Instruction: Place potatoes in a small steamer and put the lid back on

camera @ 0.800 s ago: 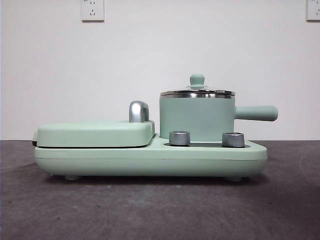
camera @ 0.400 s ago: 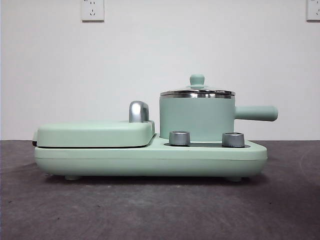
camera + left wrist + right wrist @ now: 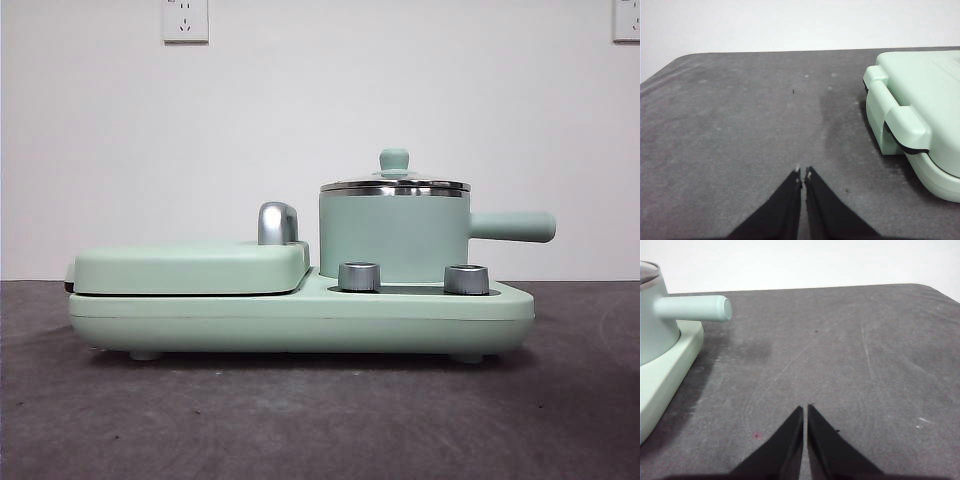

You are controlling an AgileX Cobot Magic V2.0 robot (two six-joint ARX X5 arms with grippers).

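Observation:
The small steamer [image 3: 393,238] stands on the right half of a mint-green cooker base [image 3: 300,318], its stubby handle [image 3: 512,227] pointing right. The lid [image 3: 394,183] rests on its steel rim, knob up. No potatoes show in any view. My left gripper [image 3: 803,175] is shut over bare grey table, off the griddle end of the cooker [image 3: 920,115]. My right gripper [image 3: 805,411] is shut too, low over the table beside the steamer's handle [image 3: 692,308]. Neither holds anything, and neither appears in the front view.
A flat hinged griddle cover [image 3: 190,268] with a chrome handle [image 3: 277,222] fills the cooker's left half. Two metal knobs [image 3: 360,276] sit in front of the steamer. The grey table [image 3: 300,420] runs to a white wall with sockets.

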